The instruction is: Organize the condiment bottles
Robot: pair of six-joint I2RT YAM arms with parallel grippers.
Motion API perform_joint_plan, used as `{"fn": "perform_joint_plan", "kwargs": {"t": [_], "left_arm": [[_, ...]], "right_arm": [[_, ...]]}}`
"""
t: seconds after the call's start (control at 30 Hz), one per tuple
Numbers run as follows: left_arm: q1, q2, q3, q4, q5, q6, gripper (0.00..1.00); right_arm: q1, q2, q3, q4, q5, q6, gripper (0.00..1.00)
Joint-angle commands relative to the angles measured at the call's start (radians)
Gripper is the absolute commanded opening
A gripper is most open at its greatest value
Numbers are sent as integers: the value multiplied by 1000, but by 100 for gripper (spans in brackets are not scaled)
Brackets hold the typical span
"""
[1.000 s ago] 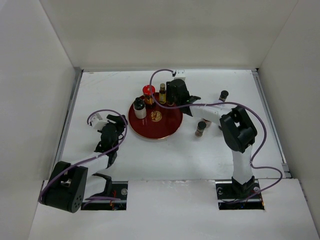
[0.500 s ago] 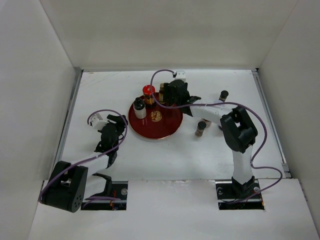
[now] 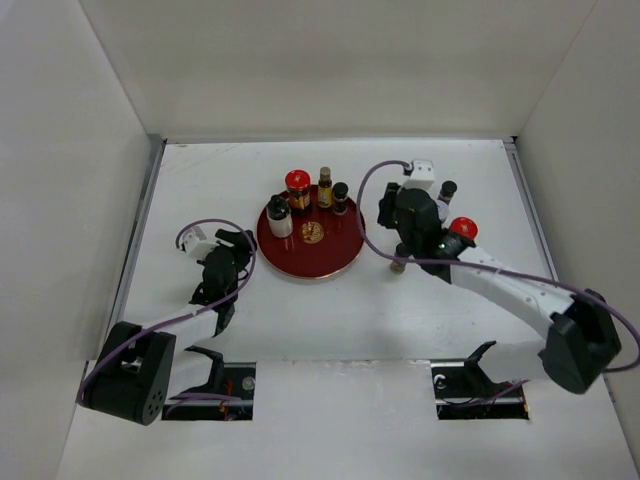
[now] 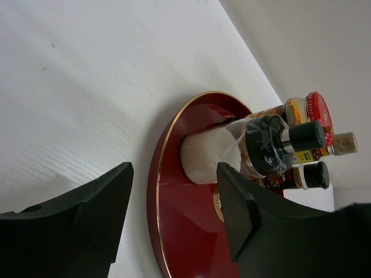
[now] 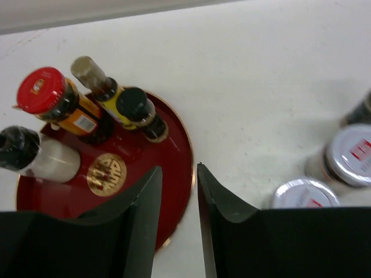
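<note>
I am seeing four of the condiment bottles (image 3: 325,187) standing close together on the far half of the red tray (image 3: 330,262), while others are standing on the table (image 3: 200,180) to its right, two white-capped ones (image 5: 348,156) among them. The right gripper (image 5: 178,171) is hovering just right of the tray, fingers pinched narrow around nothing. The left gripper (image 4: 175,171) is sitting at the tray's left, fingers standing apart and empty.

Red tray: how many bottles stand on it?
4: red-capped jar, slim bottle and small black-capped bottle in a row at the back; white bottle at left. None seems hidden.
</note>
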Motion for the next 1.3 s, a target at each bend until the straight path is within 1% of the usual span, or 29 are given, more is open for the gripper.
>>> {"fn": "perform_joint_plan", "kwargs": {"t": [0.0, 0.03, 0.07, 0.1, 0.13, 0.17, 0.23, 0.33, 0.4, 0.47, 0.53, 0.63, 0.7, 0.8, 0.9, 1.0, 1.1, 1.23, 1.27], "left_arm": [[-11, 0, 29, 53, 1, -4, 58], [-8, 1, 29, 55, 4, -7, 58], [-8, 0, 29, 55, 4, -7, 58], [-8, -5, 27, 55, 4, -4, 58], [-11, -8, 27, 55, -2, -1, 58], [-11, -8, 27, 55, -3, 1, 58], [-11, -5, 29, 55, -2, 1, 58], [-11, -6, 27, 55, 0, 1, 58], [-16, 0, 32, 55, -2, 2, 58], [-11, 6, 33, 55, 4, -1, 58], [-7, -6, 26, 55, 6, -2, 58], [-16, -8, 27, 55, -3, 4, 58], [-11, 3, 29, 55, 6, -4, 58], [-16, 1, 30, 55, 3, -2, 58], [-16, 11, 32, 57, 7, -7, 58], [-19, 9, 30, 66, 7, -7, 58], [-19, 27, 33, 73, 7, -8, 58], [-17, 11, 29, 75, 7, -4, 58], [-19, 12, 29, 75, 6, -2, 58]], "right_arm": [[30, -127, -89, -111, 108, 38, 38], [32, -158, -109, -159, 113, 58, 41], [32, -179, -122, -209, 121, 75, 48], [32, -193, -131, -249, 127, 90, 56], [32, -208, -142, -289, 139, 112, 66], [32, -222, -154, -323, 156, 135, 75], [32, -235, -174, -354, 152, 167, 82], [27, -187, -165, -352, 78, 161, 84], [31, -150, -155, -329, 67, 158, 84], [31, -106, -142, -314, 63, 158, 79], [31, -66, -132, -299, 70, 152, 77], [21, -41, -145, -257, 73, 156, 72], [12, -25, -149, -237, 70, 158, 66], [18, -8, -155, -217, 108, 155, 54], [33, -31, -143, -199, 145, 135, 47], [76, -47, -82, -207, 167, 83, 45], [118, -35, -7, -167, 153, 57, 45], [141, 89, 107, -66, 96, -3, 45], [150, 141, 145, -24, 86, -18, 45]]}}
